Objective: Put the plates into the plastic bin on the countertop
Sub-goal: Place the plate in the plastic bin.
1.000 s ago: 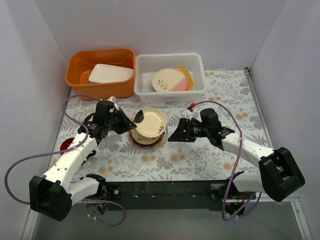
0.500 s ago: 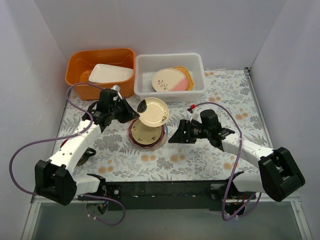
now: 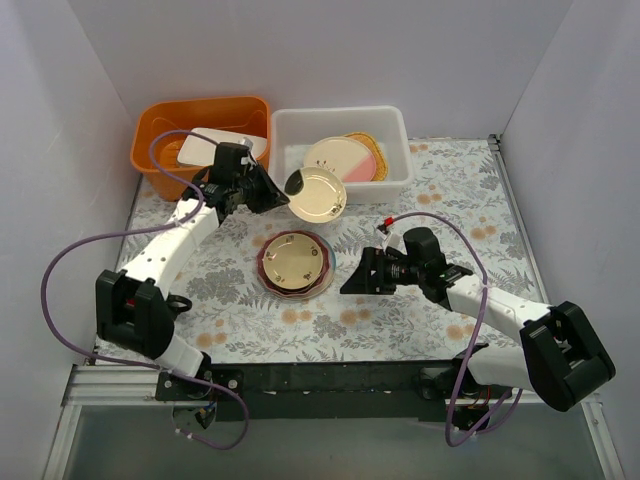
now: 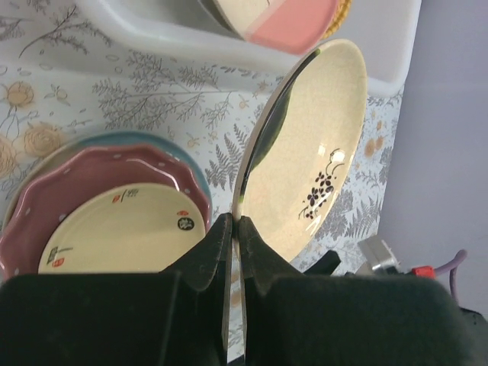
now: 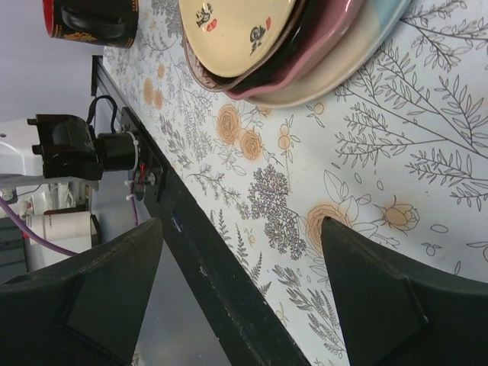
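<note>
Fern-print worktop (image 3: 450, 200): white bin (image 3: 290, 140) holds cream-and-pink plate (image 3: 345, 157) over orange plate (image 3: 373, 146), left claw (image 4: 234, 229) clamped on a cream plate (image 4: 313, 152) nearby, right claw (image 5: 240, 282) spread empty.

Held plate (image 4: 320, 145): cream, faintly speckled, one dark berry sprig painted inside, black patch at the rim. My left claw (image 4: 235, 229): black.

Stack, top down: cream plate (image 4: 122, 229) with small red and green marks, pink plate (image 4: 91, 164) with white dots, cream-and-light-blue plate (image 5: 343, 67).

Plastic bin (image 3: 392, 125): translucent white. In it, a cream-and-pink plate (image 3: 335, 155) and an orange woven plate (image 3: 379, 160).

Countertop (image 3: 460, 210): pale, grey ferns, small orange flowers.

Tub (image 3: 160, 125): orange. Cup (image 5: 91, 19): red and black.
</note>
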Robot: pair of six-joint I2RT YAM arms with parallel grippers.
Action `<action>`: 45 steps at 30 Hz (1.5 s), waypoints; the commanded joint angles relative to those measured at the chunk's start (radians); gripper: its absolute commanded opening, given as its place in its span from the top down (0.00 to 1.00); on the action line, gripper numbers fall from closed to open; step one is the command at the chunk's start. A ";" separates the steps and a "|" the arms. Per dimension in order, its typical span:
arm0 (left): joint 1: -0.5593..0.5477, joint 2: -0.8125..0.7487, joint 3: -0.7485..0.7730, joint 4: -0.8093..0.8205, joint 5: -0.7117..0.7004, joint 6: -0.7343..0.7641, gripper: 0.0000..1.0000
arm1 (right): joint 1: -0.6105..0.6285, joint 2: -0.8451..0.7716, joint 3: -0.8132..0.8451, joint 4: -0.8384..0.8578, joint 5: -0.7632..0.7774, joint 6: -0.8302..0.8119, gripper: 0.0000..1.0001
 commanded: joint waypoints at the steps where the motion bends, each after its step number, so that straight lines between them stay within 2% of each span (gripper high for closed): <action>1: 0.004 0.054 0.115 0.010 -0.002 0.015 1.00 | 0.006 0.000 -0.015 0.042 -0.016 -0.008 0.07; 9: 0.004 0.223 0.303 0.017 0.017 0.015 1.00 | 0.006 0.003 -0.028 0.048 -0.015 -0.019 0.04; 17: 0.004 0.433 0.573 -0.036 0.021 0.026 1.00 | 0.006 0.011 -0.038 0.076 -0.034 -0.030 0.02; 24: 0.005 0.556 0.702 -0.029 0.024 0.007 1.00 | 0.006 0.060 -0.012 0.067 -0.038 -0.043 0.02; 41: 0.008 0.751 0.868 0.009 0.006 -0.057 1.00 | 0.004 0.118 0.018 0.068 -0.047 -0.053 0.02; 45: 0.008 0.771 0.857 0.021 0.009 -0.076 1.00 | 0.004 0.129 0.029 0.062 -0.044 -0.056 0.02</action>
